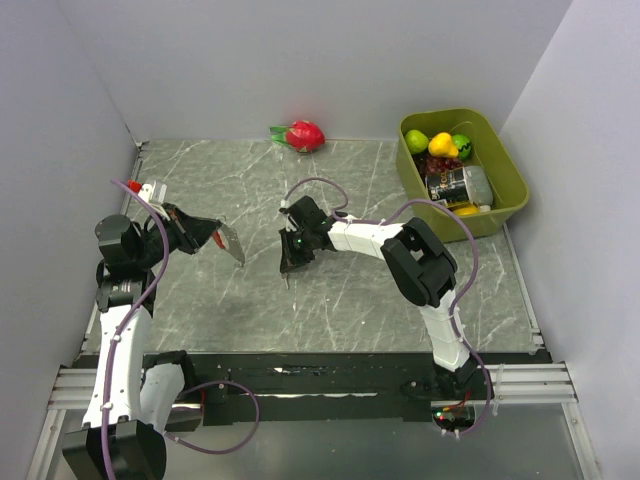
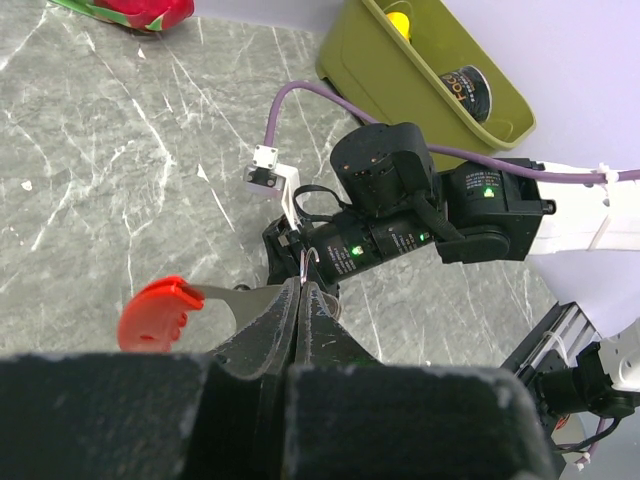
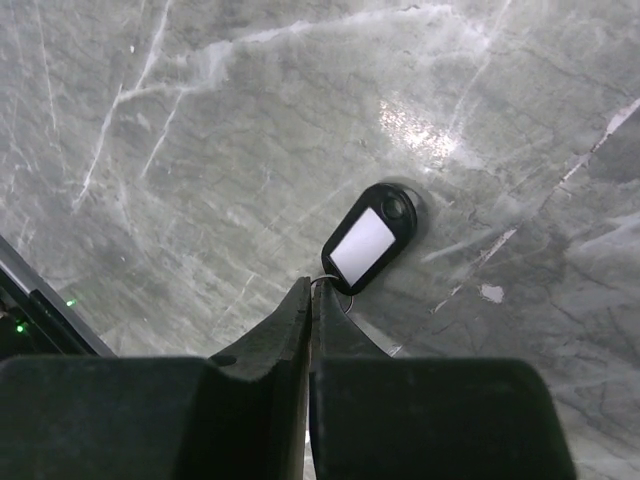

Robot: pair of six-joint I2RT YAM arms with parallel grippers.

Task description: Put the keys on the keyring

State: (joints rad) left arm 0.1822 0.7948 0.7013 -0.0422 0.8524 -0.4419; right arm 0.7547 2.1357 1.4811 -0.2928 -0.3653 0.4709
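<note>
A: Why do both arms reach over the middle of the marble table (image 1: 350,300)?

B: To bring ring and key together, I'd judge. The left gripper (image 2: 303,285) is pinched tight on the keyring (image 2: 155,312), red tab jutting sideways, raised above the marble.

A: And the right?

B: The right gripper (image 3: 310,290) is closed on the small loop of the black key tag (image 3: 366,240), low over the table's middle.

A: Obstacles?

B: None between them. The green bin (image 1: 440,113) sits in the far right corner, the dragon fruit (image 1: 303,134) at the far edge.
</note>
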